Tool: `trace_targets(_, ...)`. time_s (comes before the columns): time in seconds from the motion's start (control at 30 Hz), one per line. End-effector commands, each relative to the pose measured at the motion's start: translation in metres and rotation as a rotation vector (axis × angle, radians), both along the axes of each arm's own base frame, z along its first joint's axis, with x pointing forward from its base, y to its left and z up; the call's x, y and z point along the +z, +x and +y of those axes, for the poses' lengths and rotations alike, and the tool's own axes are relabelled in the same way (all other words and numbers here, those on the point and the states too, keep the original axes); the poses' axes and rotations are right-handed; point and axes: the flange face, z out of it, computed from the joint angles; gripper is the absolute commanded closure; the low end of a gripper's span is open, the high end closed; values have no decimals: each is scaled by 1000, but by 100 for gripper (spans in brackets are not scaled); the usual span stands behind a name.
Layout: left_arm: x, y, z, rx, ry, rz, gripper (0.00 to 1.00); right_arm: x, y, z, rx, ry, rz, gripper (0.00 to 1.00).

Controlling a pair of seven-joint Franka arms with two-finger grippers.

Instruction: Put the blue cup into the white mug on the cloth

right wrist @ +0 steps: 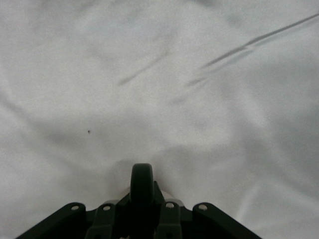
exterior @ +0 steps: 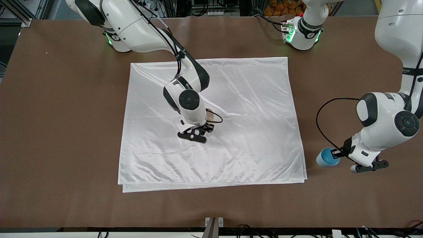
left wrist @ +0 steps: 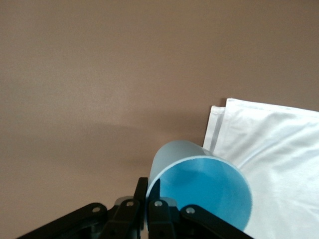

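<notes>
The left gripper [exterior: 337, 154] pinches the rim of the blue cup [exterior: 327, 157] between its jaws, the cup tilted on its side just off the cloth's [exterior: 251, 99] corner toward the left arm's end of the brown worktop [exterior: 66, 132]. At the cloth's middle, the right gripper [exterior: 209, 127] has its jaws clamped on the black loop handle [right wrist: 142, 181] of the white mug [exterior: 211, 115], which is mostly hidden under the wrist; only a sliver of its rim shows
</notes>
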Motion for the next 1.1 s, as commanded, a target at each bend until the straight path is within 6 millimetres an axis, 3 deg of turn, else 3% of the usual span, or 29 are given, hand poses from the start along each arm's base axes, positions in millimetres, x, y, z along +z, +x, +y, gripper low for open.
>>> trace_targets(0.0,17,-4,-5,2,-2,1,100,-9,3,11,-21,-9,-14,100)
trace_targets(0.2,43,-2,-11,-8,2,13,100,-15,4,22,-61,11,-41,100)
trace_targets(0.47,89,2,-52,-70,-4,50,100,-17,5,24,-105,26,-57,100)
trace_targets(0.63,110,-2,-71,-94,0,58,100,-17,5,24,-134,26,-54,59)
trace_targets(1.07,156,-32,-140,-84,13,69,100,-5,8,22,-139,27,-61,30)
